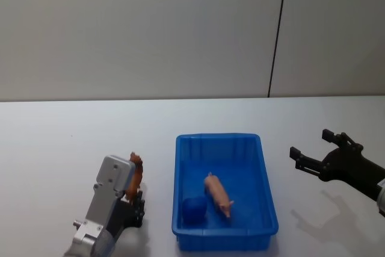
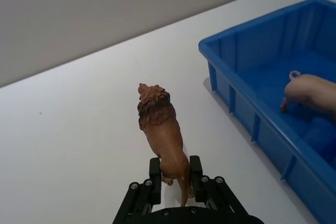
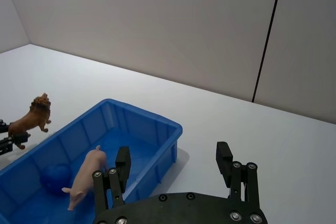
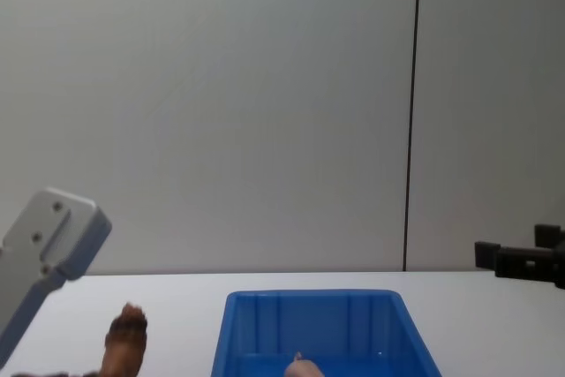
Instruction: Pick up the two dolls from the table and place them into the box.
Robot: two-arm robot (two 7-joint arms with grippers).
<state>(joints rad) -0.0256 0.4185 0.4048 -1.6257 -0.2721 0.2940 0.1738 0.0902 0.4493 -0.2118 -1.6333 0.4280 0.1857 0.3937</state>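
On my white table [image 1: 60, 136], the blue box [image 1: 264, 179] holds the pink pig doll [image 1: 219, 195] beside a blue ball [image 1: 194, 210]. My left gripper [image 2: 175, 174] clamps the brown lion doll [image 2: 161, 129] left of the box; my right gripper [image 1: 313, 148] hovers spread, empty.

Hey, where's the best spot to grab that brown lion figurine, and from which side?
Grip the lion across its narrow hindquarters, from behind, probably best: its flanks are flatter there than at the bulky mane. The left gripper already has its jaws there, left of the blue box.
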